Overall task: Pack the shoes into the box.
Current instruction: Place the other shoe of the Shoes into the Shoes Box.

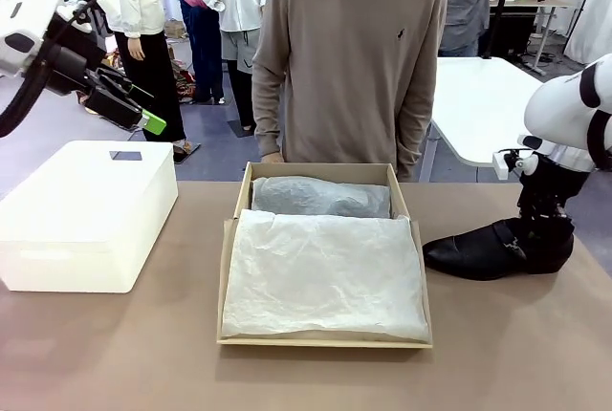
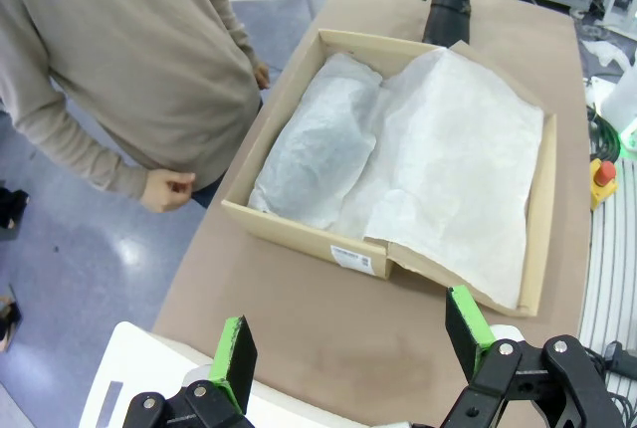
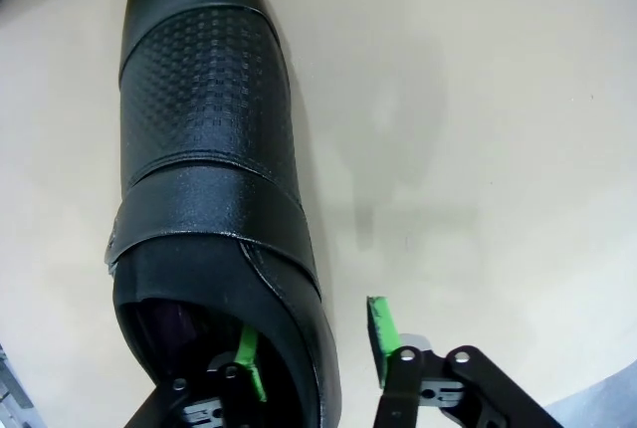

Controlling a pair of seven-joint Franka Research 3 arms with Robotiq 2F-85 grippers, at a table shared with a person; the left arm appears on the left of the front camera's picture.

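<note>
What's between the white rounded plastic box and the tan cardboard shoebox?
Nothing; bare brown tabletop separates white plastic box from cardboard shoebox, per front view.

box (image 1: 325, 342) front half — tissue (image 1: 325, 272) only | far half — wrapped bundle (image 1: 320, 198) | left: white bin (image 1: 86, 210)

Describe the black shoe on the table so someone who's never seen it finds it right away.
Find the tan cardboard box. On its right, from the robot's side, a shoe lies, pointed toe toward the box. It alone is glossy black, with a strap across its top.
</note>
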